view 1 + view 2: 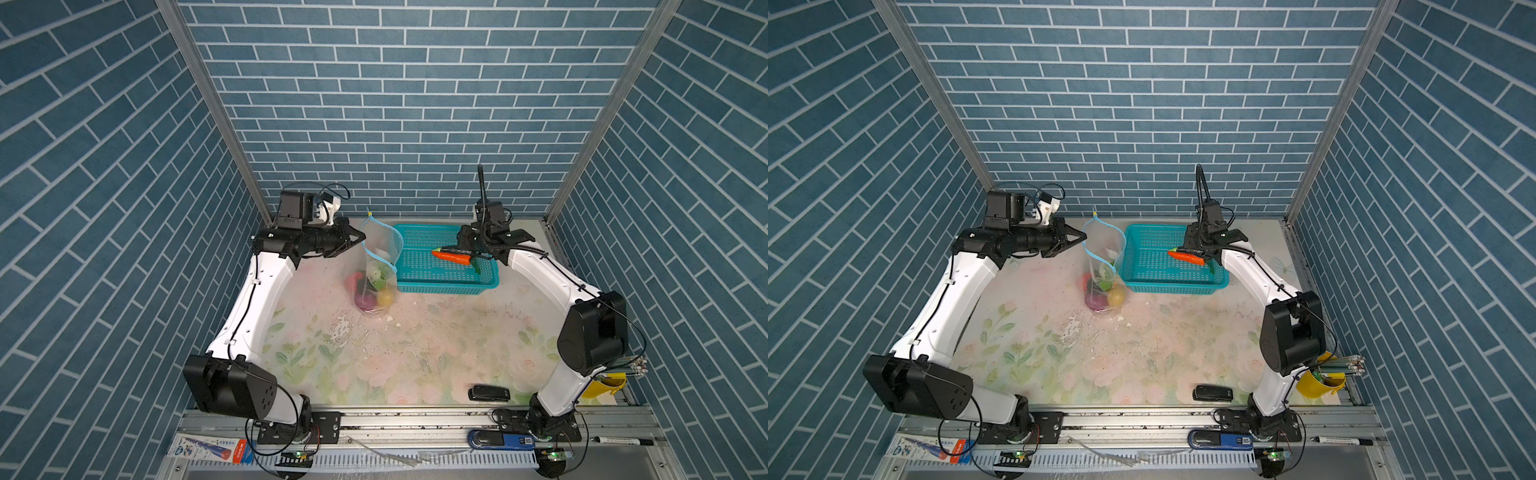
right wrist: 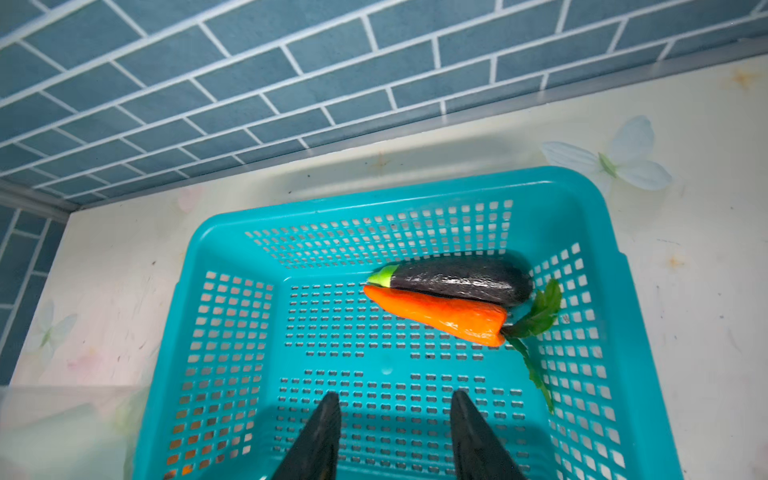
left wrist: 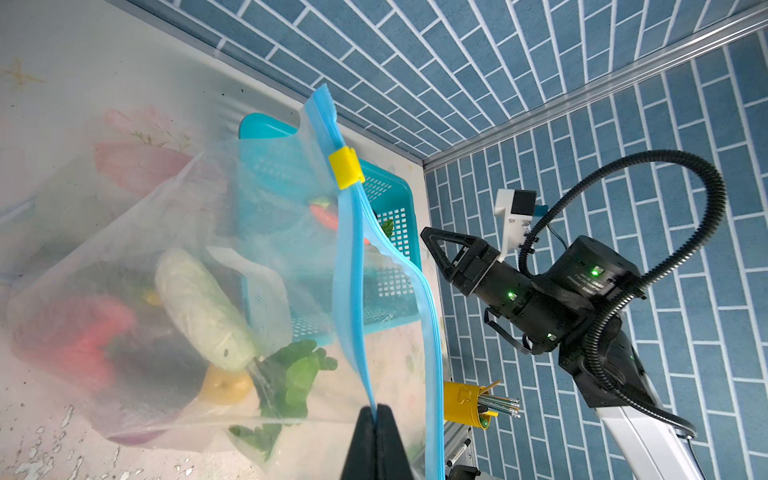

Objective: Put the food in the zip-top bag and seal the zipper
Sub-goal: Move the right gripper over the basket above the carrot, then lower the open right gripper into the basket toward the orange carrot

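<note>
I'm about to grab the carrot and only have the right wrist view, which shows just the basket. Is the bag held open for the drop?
Observer: The left gripper is shut on one strip of the zipper, holding the zip-top bag upright beside the basket.
Operator: And the mouth itself?
Observer: Open. In the left wrist view the two blue strips stand apart, with the yellow slider at the end away from the gripper.
Operator: What's in it already?
Observer: At least a red piece, a white piece, leafy greens, a yellow potato and a purple onion.
</note>
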